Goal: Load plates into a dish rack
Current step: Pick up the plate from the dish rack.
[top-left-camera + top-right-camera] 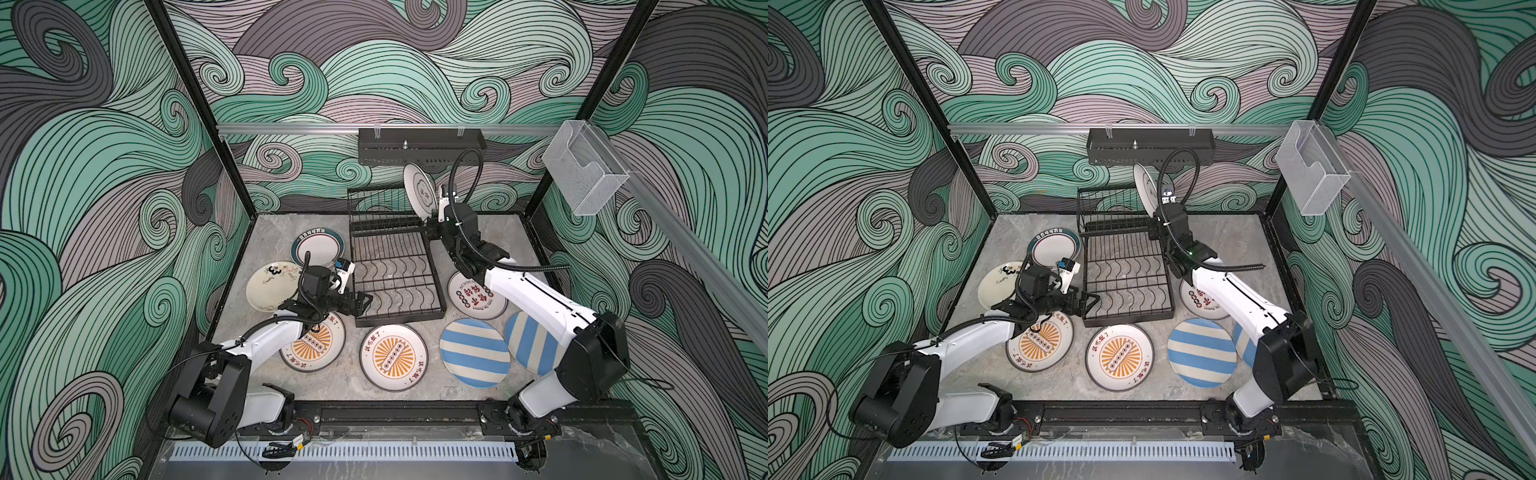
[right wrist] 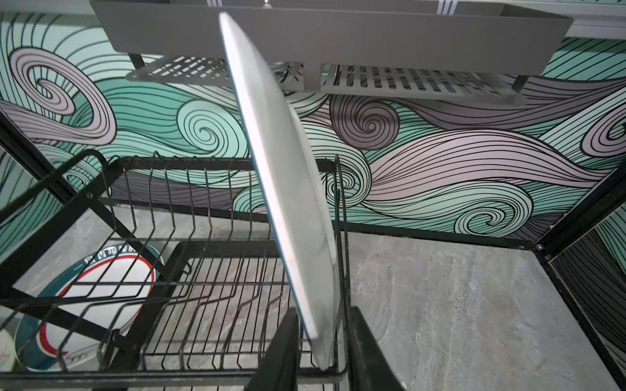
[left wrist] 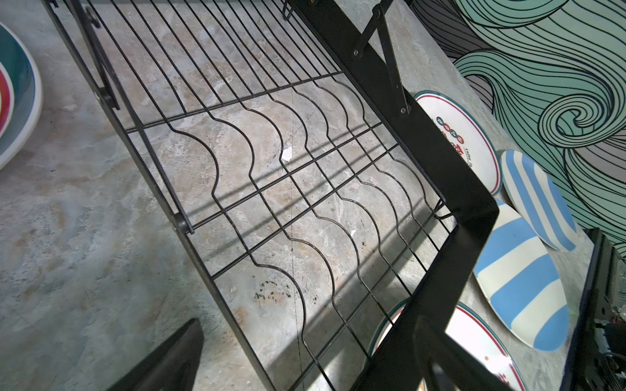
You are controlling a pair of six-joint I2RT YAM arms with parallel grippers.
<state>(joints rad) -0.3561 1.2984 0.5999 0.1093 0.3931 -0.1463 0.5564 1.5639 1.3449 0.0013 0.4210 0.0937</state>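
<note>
— Start at the near edge. Any writing?
— The sunburst plate (image 1: 393, 357) carries red characters on its rim, 该吃饭了 as far as I can read them. The second sunburst plate (image 1: 322, 351), to its left, shows the same, though the left arm (image 1: 270, 336) covers part of it
— And to the right?
— Two with no lettering. The flat striped plate (image 1: 474, 353) lies in full view, and the other striped plate (image 1: 530, 345) is half hidden by the right arm (image 1: 536, 299). Just beyond, the red-lettered plate (image 1: 467, 297) has big red characters and a ring of small print (too small to read), with that arm across it
— The left gripper (image 1: 362, 302)?
— Its jaws are wide apart at the near left corner of the dish rack (image 1: 399, 319). Whether it touches the wire I cannot tell
— Further back?
— The cream plate (image 1: 270, 286) bears a black curl and thin script I cannot read. The teal-rimmed plate (image 1: 318, 247) has white characters on its rim, blurred
— The loaded one?
— The white plate (image 2: 271, 152) stands tilted in the end slot of the rack's raised tier, and the dark marks on its face are illegible. The right gripper (image 2: 321, 309) has a finger on each side of its lower rim, with the rack's end wire between them too. Whether it pinches I cannot tell. Behind hang the black shelf (image 1: 419, 145) and the silver mesh box (image 1: 582, 170)
</note>
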